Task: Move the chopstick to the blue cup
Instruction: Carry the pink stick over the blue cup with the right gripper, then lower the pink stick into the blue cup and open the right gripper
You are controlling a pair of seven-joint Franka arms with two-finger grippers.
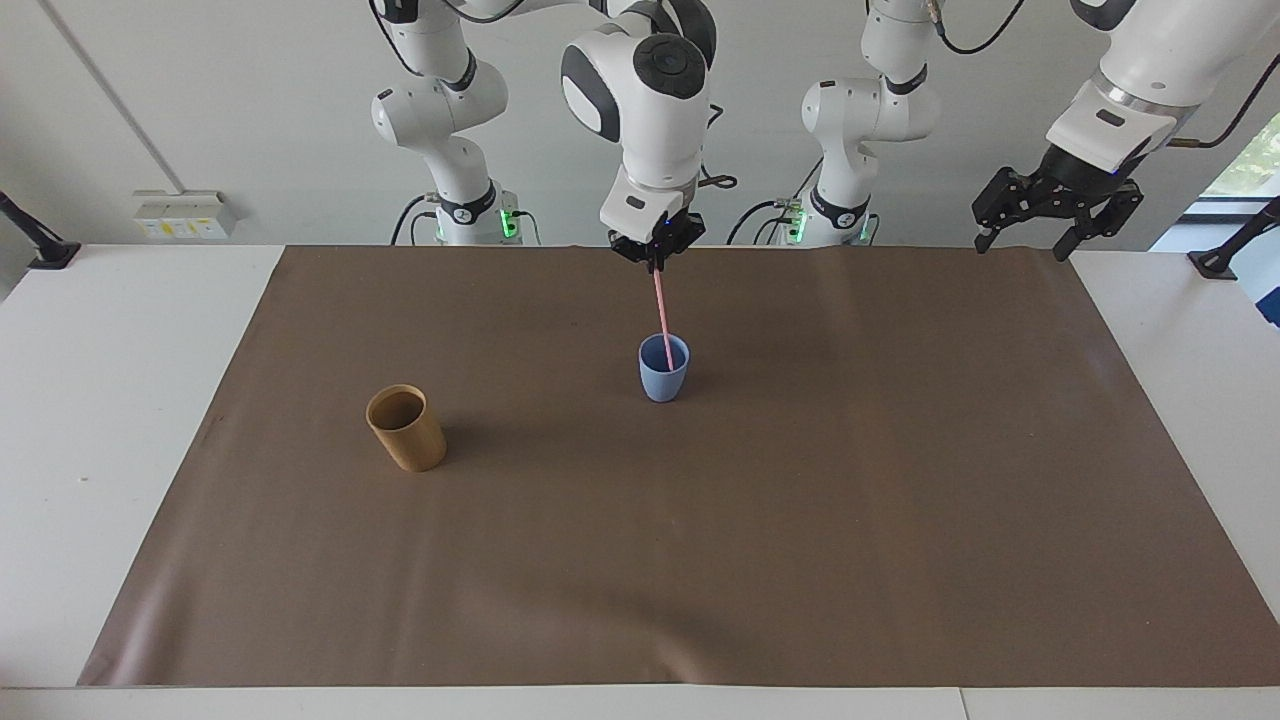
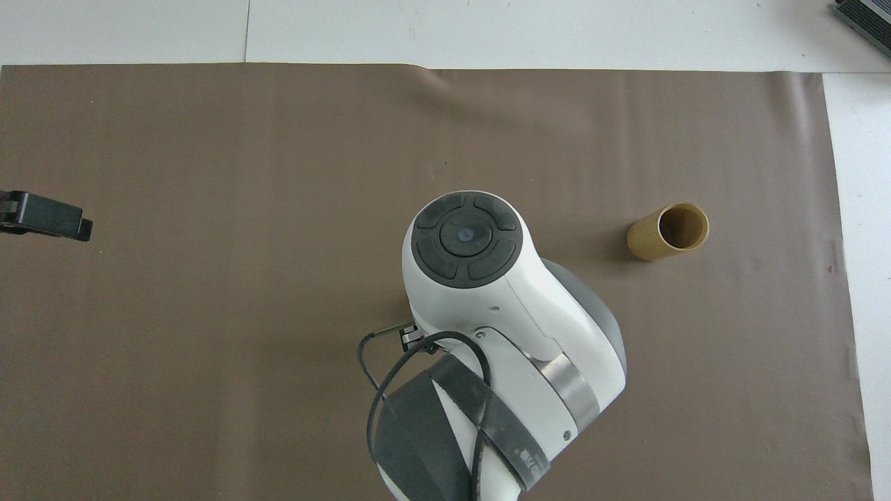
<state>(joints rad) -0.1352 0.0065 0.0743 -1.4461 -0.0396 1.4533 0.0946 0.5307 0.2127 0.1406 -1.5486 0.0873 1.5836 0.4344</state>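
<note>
A brown mat point(image 1: 640, 560) covers the white table before a pale wall. The right gripper point(image 1: 655, 262), over the blue cup point(image 1: 664, 369) at mid-mat, pinches the top of the pale-pink chopstick point(image 1: 661, 315), held near upright so its lower end sits inside the cup's mouth, ready for release. The left gripper point(image 1: 1055, 212) waits with its fingers spread over the mat's edge at its own end, out of the way. A tan-brown cup point(image 1: 406, 428) stands toward the right arm's end, unused.

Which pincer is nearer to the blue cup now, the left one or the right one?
The right pincer. It is directly over the blue cup, shut on the chopstick whose lower end is inside the cup. The left pincer waits open above the left arm's end of the table.
</note>
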